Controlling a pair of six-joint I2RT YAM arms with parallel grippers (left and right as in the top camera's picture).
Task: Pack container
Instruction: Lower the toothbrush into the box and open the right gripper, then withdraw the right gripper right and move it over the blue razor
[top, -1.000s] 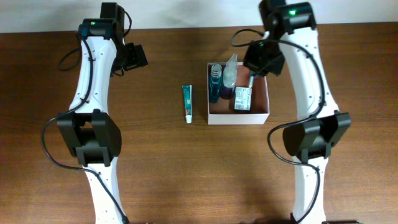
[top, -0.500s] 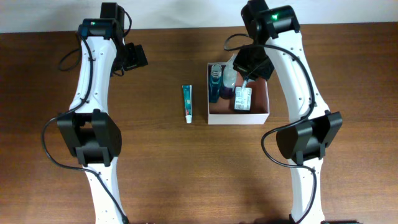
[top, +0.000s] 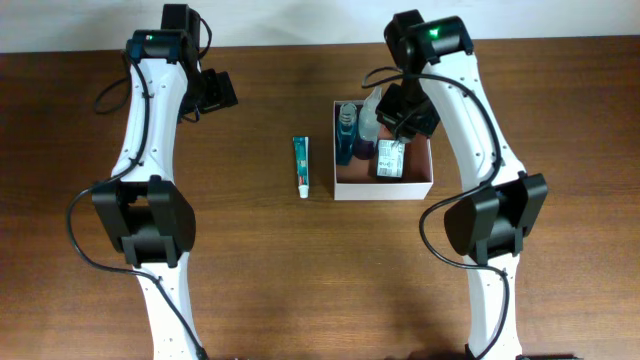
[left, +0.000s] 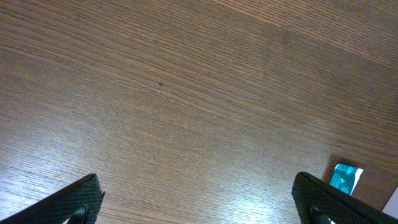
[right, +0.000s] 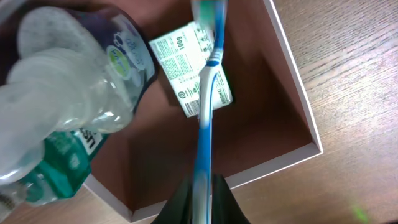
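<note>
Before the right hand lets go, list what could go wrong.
1. The blue-and-white plastic toothbrush is long and pinched at one end by the right hand. Released here, it may end up propped on the rim of the white-walled square box instead of lying inside.
2. The clear spray bottle with purple liquid stands close beside the toothbrush, so a sideways move of the hand could tip it.

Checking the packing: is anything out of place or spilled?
The toothpaste tube lies alone on the table left of the container, unpacked. The right gripper holds a toothbrush over the container. Nothing looks spilled.
</note>
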